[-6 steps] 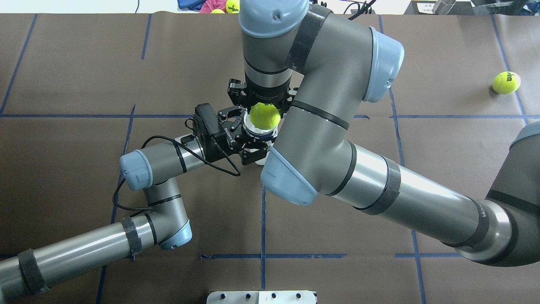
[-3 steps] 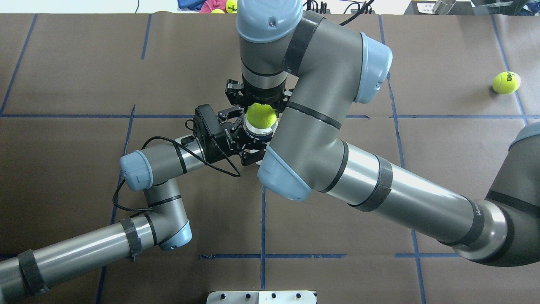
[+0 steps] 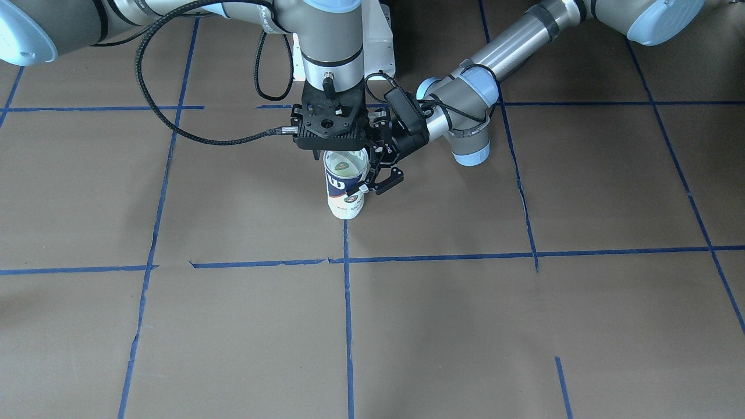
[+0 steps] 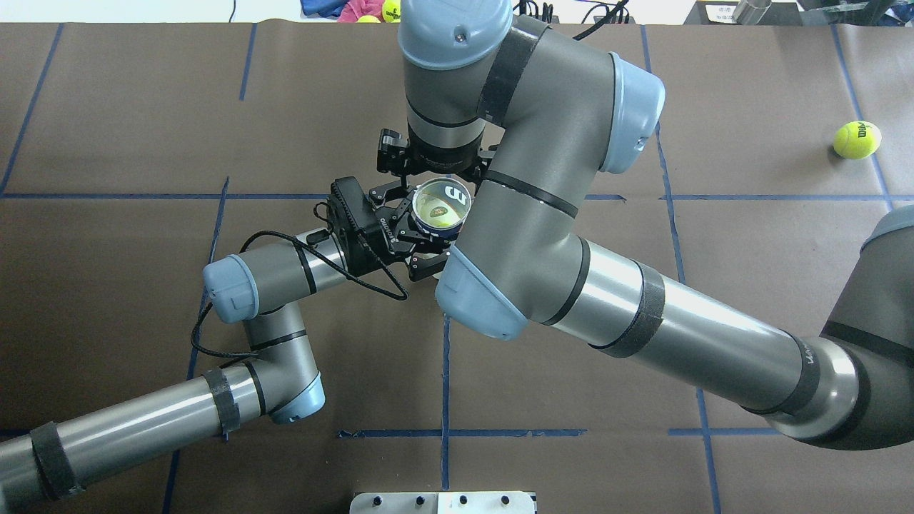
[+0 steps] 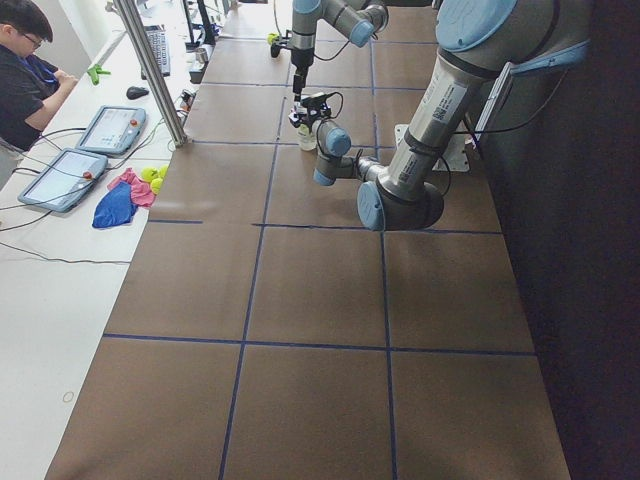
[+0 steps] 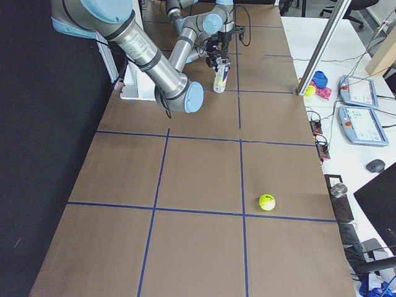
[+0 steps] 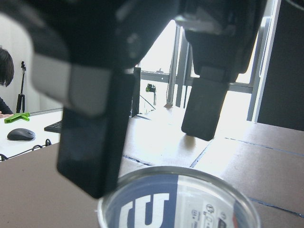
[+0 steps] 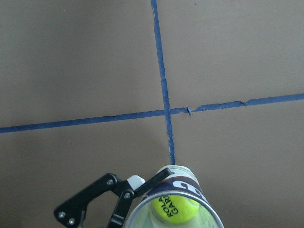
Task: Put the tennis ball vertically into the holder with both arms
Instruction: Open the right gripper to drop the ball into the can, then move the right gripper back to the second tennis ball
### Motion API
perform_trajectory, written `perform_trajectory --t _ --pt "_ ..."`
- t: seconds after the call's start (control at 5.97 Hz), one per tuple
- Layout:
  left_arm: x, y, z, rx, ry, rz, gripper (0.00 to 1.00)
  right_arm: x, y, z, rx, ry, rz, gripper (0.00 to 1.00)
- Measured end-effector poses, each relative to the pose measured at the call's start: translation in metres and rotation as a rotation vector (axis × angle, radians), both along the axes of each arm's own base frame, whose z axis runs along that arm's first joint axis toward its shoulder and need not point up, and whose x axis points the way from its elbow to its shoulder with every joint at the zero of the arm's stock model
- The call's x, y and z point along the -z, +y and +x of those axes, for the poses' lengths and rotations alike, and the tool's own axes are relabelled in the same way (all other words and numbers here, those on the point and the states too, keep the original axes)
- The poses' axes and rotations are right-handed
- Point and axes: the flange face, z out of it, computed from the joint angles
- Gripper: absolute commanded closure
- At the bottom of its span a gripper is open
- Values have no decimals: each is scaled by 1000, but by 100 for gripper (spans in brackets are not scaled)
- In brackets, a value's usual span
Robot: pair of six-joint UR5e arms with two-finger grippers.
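Left gripper (image 4: 428,232) is clamped side-on around the holder (image 3: 344,198), black linked fingers wrapping the tube about mid-height. The holder stands upright on the brown paper table cover (image 3: 524,326), just above a crossing of blue tape lines (image 3: 347,302) at frame centre. Right gripper (image 7: 145,154) hangs straight down over the tube mouth. Its two blunt black fingers are spread wide, nothing between them, tips just clear of the rim. Tennis ball (image 8: 175,209) sits inside the holder, below the rim; how deep, I cannot tell. Ball is fuzzy yellow-green with black lettering facing up. Holder is a clear plastic cylinder with a thin round lip and a navy-and-white label band. Arms are smooth silver-grey tubes with pale blue caps and a braided black cable looping off the wrist. The lettering reads only in the right wrist view, lower centre, with the left gripper's linkage at lower left. The left wrist view alone gives the gap between the hanging fingers. Overhead looks down the open mouth and catches a second ball (image 4: 856,139) at far right, well apart. From the front-facing camera the right gripper's body hides its fingertips. A seated person (image 5: 25,60) shows upper left in the left side view.
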Motion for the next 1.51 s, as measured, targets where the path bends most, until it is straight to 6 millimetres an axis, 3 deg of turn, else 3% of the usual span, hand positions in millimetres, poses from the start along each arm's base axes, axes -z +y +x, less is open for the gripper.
perform_trajectory --t 0.34,0.5,0.67,0.84,1.01,1.34,1.51 --pt "0 0 0 0 0 0 16 3 -16 30 7 -5 22 0" --pt "0 -1 0 1 0 1 16 -7 -41 63 44 12 46 0" --pt "0 -1 -1 3 1 2 16 -34 -74 106 93 29 74 0" --pt "0 -1 -1 3 2 2 16 -76 -108 159 147 53 117 0" --pt "1 -1 -2 4 2 2 16 -130 -137 216 210 95 177 0" --pt "0 -2 -2 5 2 2 16 -260 -175 333 349 150 290 0" --pt "0 -4 -4 8 1 2 16 -335 -188 377 403 151 346 1"
